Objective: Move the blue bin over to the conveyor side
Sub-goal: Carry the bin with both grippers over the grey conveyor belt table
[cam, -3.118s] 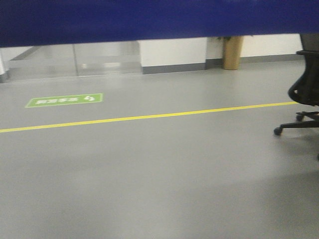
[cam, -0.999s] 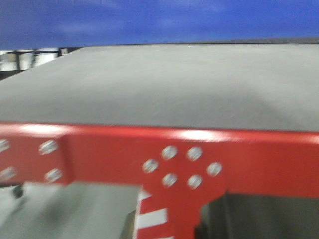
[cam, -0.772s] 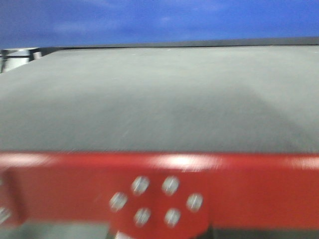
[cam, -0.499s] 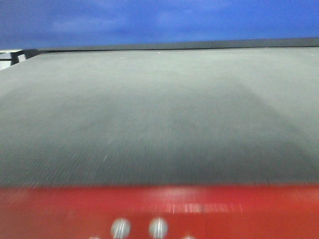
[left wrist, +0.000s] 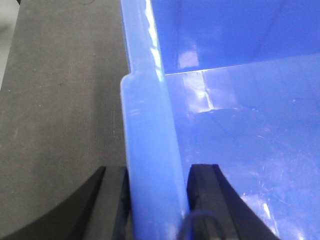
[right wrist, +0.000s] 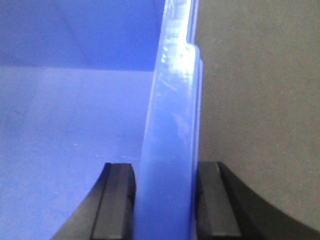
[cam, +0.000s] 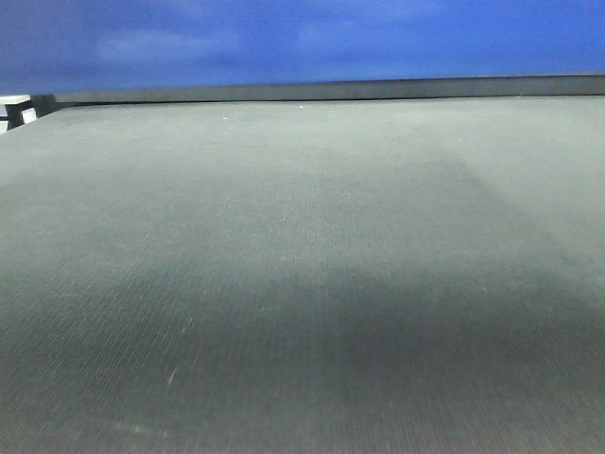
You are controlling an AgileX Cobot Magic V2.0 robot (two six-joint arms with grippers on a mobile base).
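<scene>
The blue bin (cam: pixel 302 38) fills the top band of the front view, glossy and very close. Below it the conveyor (cam: pixel 302 284) spreads as a dark woven belt over the whole lower frame. My left gripper (left wrist: pixel 157 172) is shut on the bin's thick left rim (left wrist: pixel 147 125), one black finger (left wrist: pixel 114 200) outside over the belt (left wrist: pixel 60 100) and the other inside the bin. My right gripper (right wrist: pixel 165 170) is shut on the right rim (right wrist: pixel 172 125), with the belt (right wrist: pixel 260 90) beside it. Whether the bin touches the belt is hidden.
A dark strip (cam: pixel 378 90) marks the belt's far edge, just under the bin. A pale metal piece (cam: pixel 13 109) shows at the far left edge of the front view. The bin's inside (left wrist: pixel 250 150) shows nothing in it.
The front view has moved from open floor up to the conveyor. Its red bolted frame slid down out of view, and the belt now fills the picture under the bin.
</scene>
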